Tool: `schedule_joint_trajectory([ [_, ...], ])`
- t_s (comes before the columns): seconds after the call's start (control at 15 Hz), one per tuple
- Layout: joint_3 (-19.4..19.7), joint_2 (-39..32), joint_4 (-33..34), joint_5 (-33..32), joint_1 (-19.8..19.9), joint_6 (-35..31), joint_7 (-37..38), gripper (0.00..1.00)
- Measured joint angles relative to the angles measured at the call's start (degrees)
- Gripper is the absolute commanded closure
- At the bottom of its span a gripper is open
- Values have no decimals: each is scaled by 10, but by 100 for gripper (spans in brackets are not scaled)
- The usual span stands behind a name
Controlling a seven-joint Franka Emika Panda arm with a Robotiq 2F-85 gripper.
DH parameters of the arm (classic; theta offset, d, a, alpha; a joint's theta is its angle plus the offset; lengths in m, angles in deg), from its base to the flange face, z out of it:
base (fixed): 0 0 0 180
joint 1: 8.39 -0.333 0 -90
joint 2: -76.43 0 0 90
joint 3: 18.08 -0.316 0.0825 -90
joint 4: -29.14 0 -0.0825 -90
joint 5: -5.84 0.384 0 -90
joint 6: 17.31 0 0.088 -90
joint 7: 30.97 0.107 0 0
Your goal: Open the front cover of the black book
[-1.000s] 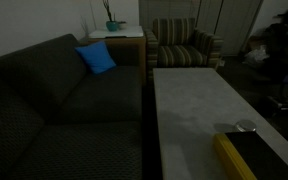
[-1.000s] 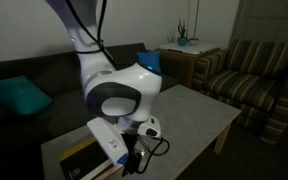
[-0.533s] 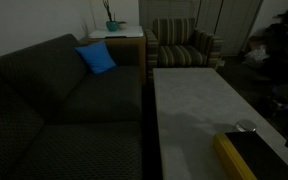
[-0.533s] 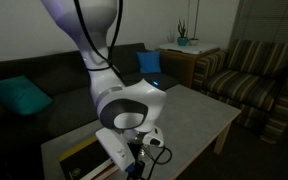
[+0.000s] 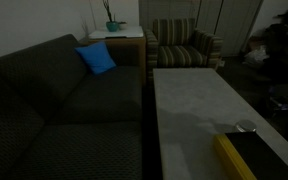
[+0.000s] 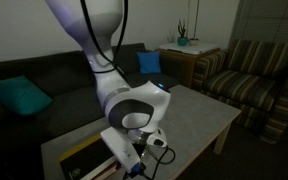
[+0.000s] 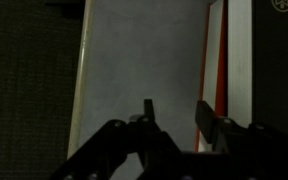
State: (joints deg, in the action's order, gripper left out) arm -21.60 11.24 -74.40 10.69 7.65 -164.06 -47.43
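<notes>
wrist view: the gripper hangs released, its fingers spread over bare tabletop. the black book lies at 3 o'clock, cut off by the frame edge. in an exterior view its front cover lies flat at 5 o'clock, dim and cropped.

Text: we can read none in any view.
Corner mark: small pale sign in the wrist view, too blurred for us to read.
</notes>
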Motion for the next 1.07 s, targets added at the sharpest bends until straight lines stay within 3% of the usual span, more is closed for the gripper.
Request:
schedule_joint_trajectory([
  [0.13,0,0,7,0,-3,13,0,96],
  [0.27,0,-2,15,0,-7,26,0,100],
  [1.07,-25,-68,88,0,-13,59,-39,100],
])
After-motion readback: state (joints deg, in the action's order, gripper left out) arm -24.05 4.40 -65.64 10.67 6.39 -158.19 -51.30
